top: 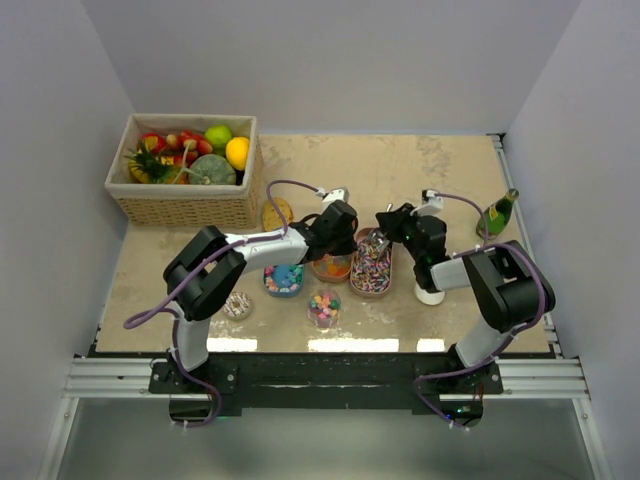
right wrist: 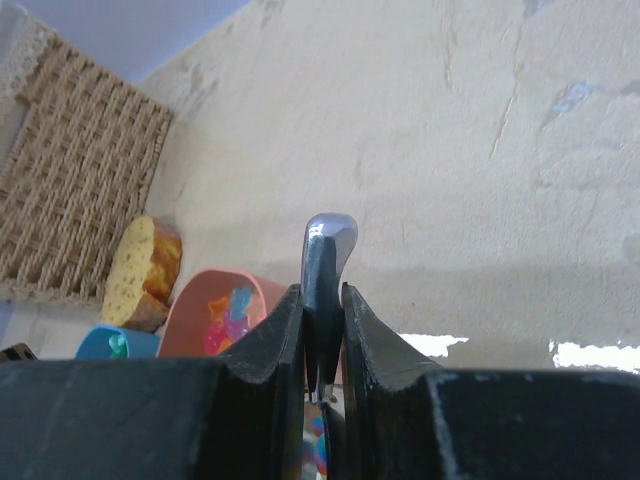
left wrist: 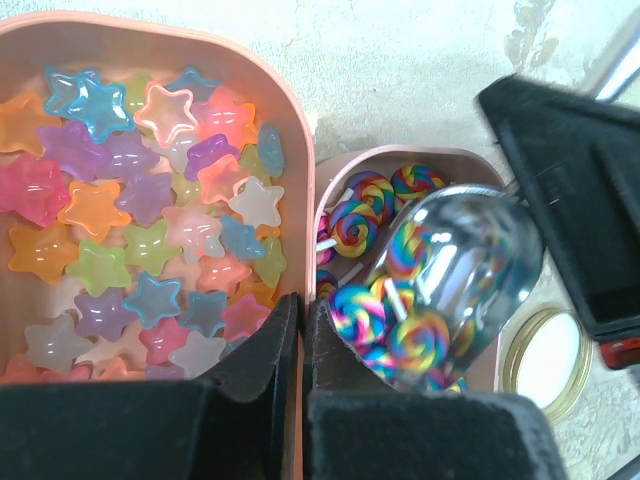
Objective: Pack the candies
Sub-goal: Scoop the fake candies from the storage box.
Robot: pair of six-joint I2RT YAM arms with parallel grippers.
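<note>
Top external, step: scooping looks to be the job in hand. The right gripper reaches over the lollipop tray, and the left gripper sits at the star tray, which touches the lollipop tray on the left arm's side.
Top external, tray axis: the lollipop tray is oblong, its long axis running from the arm bases toward the far wall.
Top external, jar: a small clear jar with mixed sweets stands near the lollipop tray's end closest to the arm bases, and it is probably where the candies get packed.
Left wrist, candies: swirled lollipops lie inside the lollipop tray, their short white sticks pointing every which way. Star candies fill the star tray.
Left wrist, spoon: the bowl of the metal spoon is down among the lollipops, its long axis slanting from the tray's middle toward the right gripper. I cannot tell whether sweets lie in it or are only mirrored.
Left wrist, left jaws: pinched on the star tray's wall beside the lollipop tray, steadying it, I'd say.
Right wrist, right jaws: clamped on the spoon's handle, which stands upright between them.
Next move: lift the spoon level, carry it to the jar and tip it slowly.
</note>
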